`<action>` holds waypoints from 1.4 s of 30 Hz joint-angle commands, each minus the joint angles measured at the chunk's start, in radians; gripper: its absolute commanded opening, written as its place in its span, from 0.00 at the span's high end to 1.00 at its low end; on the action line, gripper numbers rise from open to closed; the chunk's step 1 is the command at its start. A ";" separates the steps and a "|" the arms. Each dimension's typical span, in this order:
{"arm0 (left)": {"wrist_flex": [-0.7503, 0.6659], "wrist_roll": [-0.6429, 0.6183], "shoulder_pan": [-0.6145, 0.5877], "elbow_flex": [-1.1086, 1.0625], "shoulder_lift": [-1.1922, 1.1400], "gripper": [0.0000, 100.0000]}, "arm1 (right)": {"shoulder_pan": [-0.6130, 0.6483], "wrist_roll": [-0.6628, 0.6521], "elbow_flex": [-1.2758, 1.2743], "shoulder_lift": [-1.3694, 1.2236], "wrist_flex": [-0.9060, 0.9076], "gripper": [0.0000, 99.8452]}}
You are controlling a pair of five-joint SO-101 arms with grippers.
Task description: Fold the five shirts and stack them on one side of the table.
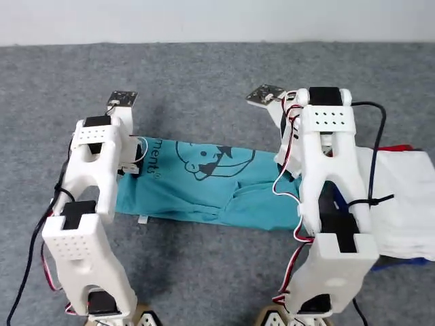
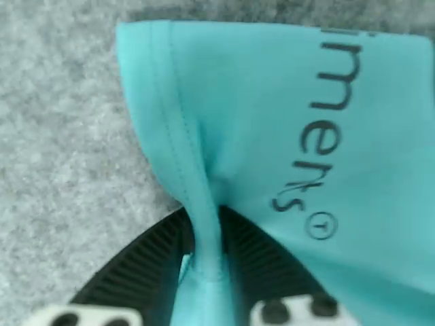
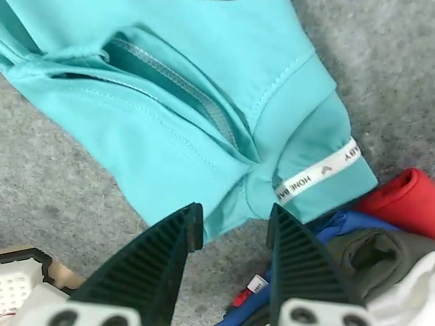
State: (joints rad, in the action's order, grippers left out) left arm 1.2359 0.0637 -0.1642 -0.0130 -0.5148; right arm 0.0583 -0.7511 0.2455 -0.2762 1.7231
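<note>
The teal shirt (image 1: 204,183) lies mid-frame on the grey worktop (image 1: 204,75), folded to a long band but not finished. The left arm's fingers (image 2: 149,265) pinch its hem; the right arm's fingers (image 3: 156,258) hang spread by its collar. Other shirts (image 1: 401,197) (white on top) sit piled at right, seemingly done.

A grey, felt-like table surface (image 1: 204,68) runs back to a plain white wall (image 1: 217,20).
</note>
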 commanded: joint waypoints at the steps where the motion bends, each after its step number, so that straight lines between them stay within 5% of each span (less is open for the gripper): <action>1: 0.017 -0.008 -0.028 0.039 0.000 0.98 | -0.005 0.009 0.034 0.022 0.010 0.83; 6: 0.218 -0.006 -0.052 0.220 0.000 0.98 | -0.012 0.011 0.034 0.025 0.012 0.83; 13: 0.522 -0.006 0.061 0.559 -0.003 0.98 | -0.013 0.064 0.034 0.027 0.012 0.83; 22: 0.520 -0.006 0.338 0.556 0.021 0.98 | -0.045 0.064 0.034 0.093 0.053 0.83; 33: 0.517 0.000 0.706 0.582 0.026 0.98 | -0.369 0.152 0.034 0.259 0.065 0.83; 42: 0.427 0.000 0.784 0.581 0.025 0.98 | -0.461 0.157 0.000 0.334 0.067 0.83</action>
State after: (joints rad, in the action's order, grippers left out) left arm 1.7039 0.0683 0.6107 0.5317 -0.5332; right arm -0.3943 -0.6053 0.2455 -0.0092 1.7507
